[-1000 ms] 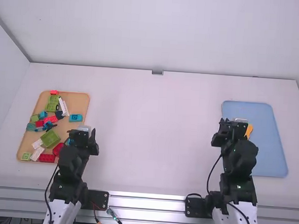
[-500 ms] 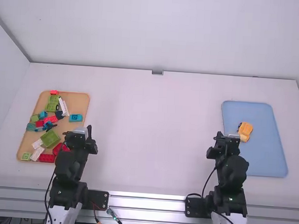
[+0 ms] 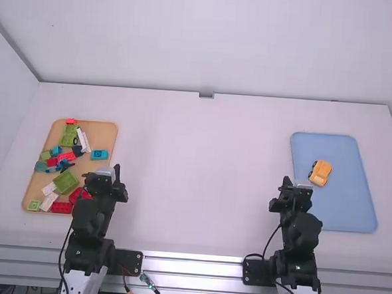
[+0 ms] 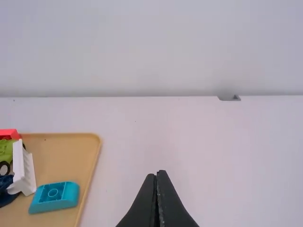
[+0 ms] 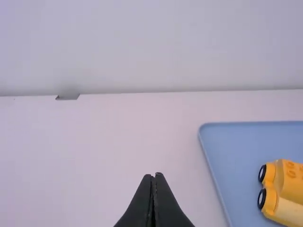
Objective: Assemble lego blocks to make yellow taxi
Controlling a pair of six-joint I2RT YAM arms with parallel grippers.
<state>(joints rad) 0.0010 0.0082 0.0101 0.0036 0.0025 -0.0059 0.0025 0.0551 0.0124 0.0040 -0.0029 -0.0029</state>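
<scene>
- High view: I see a yellow-orange plastic toy car with black wheels [image 3: 319,172] on the flat blue tray [image 3: 345,209], at the right of the white table [image 3: 200,187].
- My right black two-finger gripper [image 3: 294,198] is nearer its base than the car; the left black two-finger gripper [image 3: 103,184] is beside a tan tray [image 3: 103,135] of mixed-colour plastic blocks [image 3: 66,182].
- Left wrist view: I have that claw's fingers together, holding nothing; a teal block [image 4: 54,196] lies near a ribbed white piece [image 4: 23,169].
- Right wrist view: my claw is closed and holds nothing, well apart from the car.
</scene>
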